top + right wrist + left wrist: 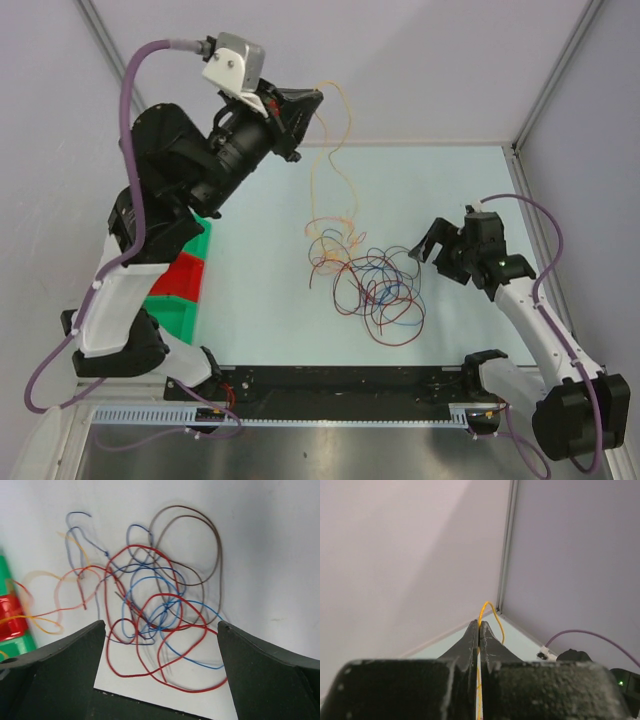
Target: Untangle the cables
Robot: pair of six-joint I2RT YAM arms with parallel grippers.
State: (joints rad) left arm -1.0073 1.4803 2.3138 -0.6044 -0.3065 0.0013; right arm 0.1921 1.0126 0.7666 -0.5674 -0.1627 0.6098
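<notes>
I am holding my left gripper (479,625) raised high above the far side of the table (260,300), its fingers pressed together on an orange-yellow cable (322,170). Holding it this high is letting the strand hang down under its own weight, so that, as I judge it, its length is drawing clear of the knot below. Its lower end is trailing into the tangle, so it is not yet free.

The remaining cables (375,290) are lying in a loose heap on the table, near the middle and toward the right. In the right wrist view, red, blue, maroon and purple loops are crossing one another repeatedly.

I am keeping my right gripper (432,243) low, just beside the right edge of the heap, with its fingers (265,672) spread wide apart and gripping nothing. From here it is placed, in my judgement, to pin or pinch a strand while the left arm is pulling.

A row of green, red and green bins is sitting at the left of the table, partly hidden under the left arm. The enclosure walls (395,555) are standing close behind the raised gripper and are limiting further upward and rearward travel.
</notes>
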